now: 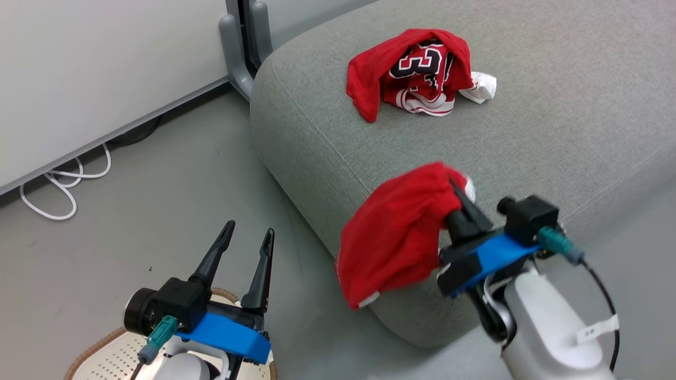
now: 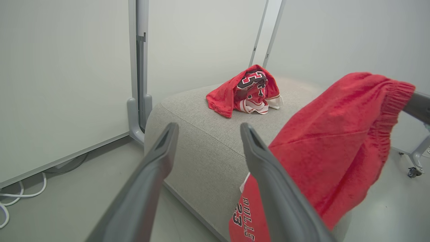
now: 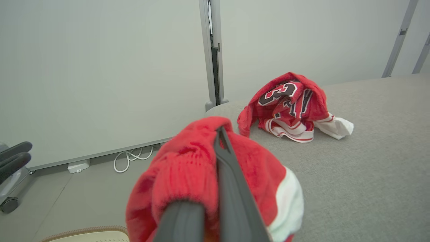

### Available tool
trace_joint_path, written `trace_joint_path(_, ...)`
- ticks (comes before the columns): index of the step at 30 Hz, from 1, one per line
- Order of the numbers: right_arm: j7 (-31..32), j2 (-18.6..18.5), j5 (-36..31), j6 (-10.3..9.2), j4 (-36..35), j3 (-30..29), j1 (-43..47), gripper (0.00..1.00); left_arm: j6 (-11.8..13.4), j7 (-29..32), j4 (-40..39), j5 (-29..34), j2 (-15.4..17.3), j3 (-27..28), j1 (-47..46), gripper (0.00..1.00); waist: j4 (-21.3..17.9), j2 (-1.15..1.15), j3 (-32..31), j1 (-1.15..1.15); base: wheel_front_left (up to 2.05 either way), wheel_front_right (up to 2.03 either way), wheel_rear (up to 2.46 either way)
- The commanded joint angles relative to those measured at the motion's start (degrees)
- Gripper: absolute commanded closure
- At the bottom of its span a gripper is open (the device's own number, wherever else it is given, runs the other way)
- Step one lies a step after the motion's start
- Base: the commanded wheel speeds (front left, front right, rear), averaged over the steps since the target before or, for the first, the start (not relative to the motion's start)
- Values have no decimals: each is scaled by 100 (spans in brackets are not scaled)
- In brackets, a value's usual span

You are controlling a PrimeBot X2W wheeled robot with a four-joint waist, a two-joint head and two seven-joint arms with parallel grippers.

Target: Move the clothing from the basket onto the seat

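Right gripper (image 1: 453, 186) has its two dark fingers pressed together on the bunched elastic waistband of the plain red fabric shorts (image 1: 393, 237). The shorts hang off it at the near rounded corner of the big grey woven-fabric sofa seat (image 1: 554, 132). Can't tell if the cloth actually touches the cushion. The fingertips are mostly buried in fabric, so how much is pinched is hard to see. In the left wrist view there's lettering and a 23 low on the shorts, cut off by the bottom edge and partly behind a finger.

Left gripper (image 1: 250, 228) is spread wide with nothing in it, sitting above the cream-white perforated plastic basket (image 1: 87, 352) with the brown woven-look rim. The basket is mostly cropped at the frame bottom and behind the arm, so its inside is hidden.

The red fabric jersey (image 1: 417, 71) with black numerals and white-black trim lies crumpled farther back on the seat, well apart from the shorts. The white bit poking out beside it is probably part of it.
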Motion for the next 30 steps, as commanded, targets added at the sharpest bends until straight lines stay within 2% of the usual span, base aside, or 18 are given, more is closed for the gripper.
trace_joint_path(1,-23,0,65,3,-49,-76,-229,100,-5,-15,-55,52,51,44,21,0,-4,0,74,0,0,0,0)
trace_joint_path(6,-23,-1,429,3,-52,-341,-906,100,-5,-15,-239,158,133,128,11,0,8,0,361,0,0,0,0)
trace_joint_path(10,-23,2,383,3,24,-588,-1401,100,-5,-15,-375,204,209,102,-68,0,71,0,563,0,0,0,0)
trace_joint_path(18,176,-24,-476,3,132,-1872,-2901,100,-5,-16,-692,275,425,-27,-298,0,290,0,1126,0,0,0,0)
trace_joint_path(19,304,-93,-520,3,94,-2205,-3286,100,-5,-15,-761,280,487,-79,-372,0,365,0,1291,0,0,0,0)
trace_joint_path(21,422,-247,-594,3,77,-2494,-3655,100,-5,-15,-822,272,549,-108,-427,0,424,0,1437,0,0,0,0)
trace_joint_path(22,422,-247,-594,3,77,-2494,-3655,100,-5,-15,-822,272,549,-108,-427,0,424,0,1437,0,0,0,0)
trace_joint_path(30,690,-832,-982,3,268,-3585,-4614,100,-3,107,-1285,354,837,-127,-719,0,640,0,2214,0,0,0,0)
